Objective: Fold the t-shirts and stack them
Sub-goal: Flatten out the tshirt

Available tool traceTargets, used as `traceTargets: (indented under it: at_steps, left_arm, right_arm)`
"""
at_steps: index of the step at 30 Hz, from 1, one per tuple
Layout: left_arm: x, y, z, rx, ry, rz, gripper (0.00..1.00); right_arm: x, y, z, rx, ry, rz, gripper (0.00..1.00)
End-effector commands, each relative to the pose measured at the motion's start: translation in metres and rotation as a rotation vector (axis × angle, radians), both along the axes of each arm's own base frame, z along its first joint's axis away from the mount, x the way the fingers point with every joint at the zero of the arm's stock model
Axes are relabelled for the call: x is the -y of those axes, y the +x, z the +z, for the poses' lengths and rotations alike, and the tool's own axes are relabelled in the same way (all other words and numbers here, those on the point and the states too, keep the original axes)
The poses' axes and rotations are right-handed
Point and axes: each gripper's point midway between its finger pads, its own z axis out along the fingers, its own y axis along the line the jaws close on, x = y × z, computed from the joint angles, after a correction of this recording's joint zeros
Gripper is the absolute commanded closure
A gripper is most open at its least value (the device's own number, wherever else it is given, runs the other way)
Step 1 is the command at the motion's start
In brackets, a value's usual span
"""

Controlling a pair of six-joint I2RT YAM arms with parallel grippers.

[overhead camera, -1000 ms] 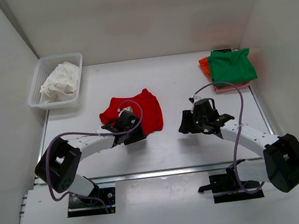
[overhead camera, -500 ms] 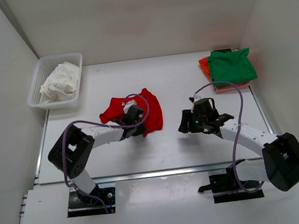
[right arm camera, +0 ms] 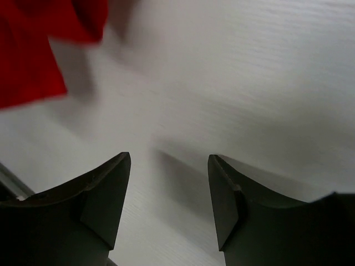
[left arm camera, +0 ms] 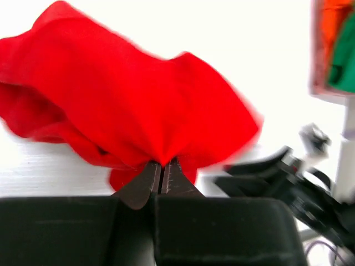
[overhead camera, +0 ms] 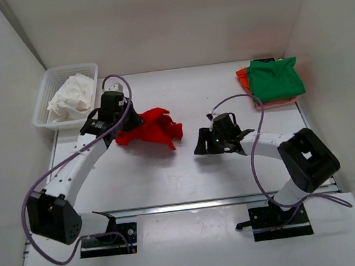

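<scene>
My left gripper [left arm camera: 162, 165] is shut on a pinch of the bright red t-shirt [left arm camera: 138, 105], and the cloth fans out crumpled beyond the jaws. From above, the left gripper [overhead camera: 124, 126] holds the red t-shirt [overhead camera: 153, 127] at its left end, left of the table's middle. The right gripper [overhead camera: 201, 147] is open just right of the shirt with nothing between its fingers. In the right wrist view the open right gripper [right arm camera: 169, 160] hovers over bare table, with the red t-shirt [right arm camera: 30, 55] at the upper left. A folded green t-shirt [overhead camera: 275, 79] tops an orange one [overhead camera: 242, 78] and a pale pink one [overhead camera: 275, 102] at the back right.
A white mesh basket [overhead camera: 61, 70] holding crumpled white cloth [overhead camera: 71, 97] stands at the back left corner. White walls enclose the table on three sides. A metal rail [overhead camera: 192, 204] runs along the near edge.
The left gripper shut on the red t-shirt and swung back and left, lifting the shirt up and bunching it. The right gripper moved left toward the shirt.
</scene>
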Motion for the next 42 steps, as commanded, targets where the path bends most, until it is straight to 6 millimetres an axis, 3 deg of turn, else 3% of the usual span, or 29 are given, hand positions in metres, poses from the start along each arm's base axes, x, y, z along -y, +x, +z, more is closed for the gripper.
traceTargets:
  at_steps: [1,2,3,6,9,10,13,17,20,21,22,26,28,30,31,32,34,38,40,42]
  left_arm:
    - [0.01,-0.04,-0.025,-0.121,0.002,-0.126,1.0]
    - [0.012,-0.048,-0.037,-0.149,-0.006,-0.13,1.0]
    - [0.017,-0.047,-0.036,-0.132,-0.025,-0.133,1.0]
    - [0.022,-0.054,-0.048,-0.137,-0.044,-0.127,1.0]
    - [0.017,-0.055,-0.051,-0.145,-0.034,-0.112,1.0]
    - [0.015,-0.053,-0.045,-0.131,-0.038,-0.108,1.0]
    - [0.005,-0.052,-0.044,-0.127,-0.042,-0.09,1.0]
    - [-0.003,-0.053,-0.043,-0.126,-0.058,-0.081,0.96]
    - [-0.001,-0.055,-0.044,-0.128,-0.093,-0.093,0.78]
    - [0.004,-0.057,-0.044,-0.129,-0.116,-0.103,0.71]
    - [0.006,-0.058,-0.044,-0.13,-0.124,-0.104,0.72]
    - [0.015,-0.063,-0.049,-0.161,-0.171,-0.127,0.95]
    - [0.022,-0.065,-0.045,-0.164,-0.203,-0.155,0.87]
    - [0.023,-0.068,-0.042,-0.164,-0.226,-0.153,0.92]
    - [0.023,-0.069,-0.039,-0.165,-0.24,-0.159,0.89]
    - [0.022,-0.071,-0.039,-0.178,-0.257,-0.154,0.77]
    - [0.024,-0.077,-0.034,-0.189,-0.311,-0.175,0.65]
    - [0.026,-0.078,-0.013,-0.147,-0.365,-0.183,0.64]
    - [0.028,-0.082,-0.013,-0.158,-0.375,-0.193,1.0]
    - [0.029,-0.082,-0.015,-0.168,-0.374,-0.193,1.0]
  right_arm:
    - [-0.053,0.028,0.05,0.129,0.217,0.039,0.44]
    - [-0.068,0.028,0.059,0.139,0.279,0.062,0.44]
    - [-0.079,0.027,0.07,0.144,0.352,0.069,0.43]
    - [-0.1,0.021,0.073,0.1,0.452,0.04,0.41]
    - [-0.112,0.021,0.06,0.087,0.422,0.014,0.41]
    - [-0.119,0.027,0.068,0.123,0.405,0.03,0.42]
    - [-0.125,0.027,0.053,0.109,0.323,0.033,0.43]
    - [-0.126,0.022,0.046,0.099,0.287,0.039,0.51]
    - [-0.115,0.013,0.044,0.148,0.175,0.032,0.51]
    - [-0.103,0.011,0.042,0.14,0.176,0.015,0.5]
    - [-0.1,0.011,0.047,0.152,0.184,0.012,0.5]
    - [-0.089,0.011,0.043,0.16,0.147,0.005,0.5]
    - [-0.091,0.01,0.041,0.158,0.138,0.018,0.51]
    - [-0.094,0.004,0.034,0.137,0.127,0.03,0.51]
    - [-0.092,0.004,0.032,0.133,0.126,0.026,0.51]
    - [-0.092,0.003,0.032,0.137,0.133,0.025,0.51]
    - [-0.092,-0.001,0.031,0.135,0.137,0.031,0.51]
    - [-0.097,-0.007,0.043,0.152,0.165,0.074,0.52]
    - [-0.105,-0.016,0.046,0.167,0.176,0.123,0.51]
    - [-0.112,-0.022,0.054,0.189,0.209,0.168,0.49]
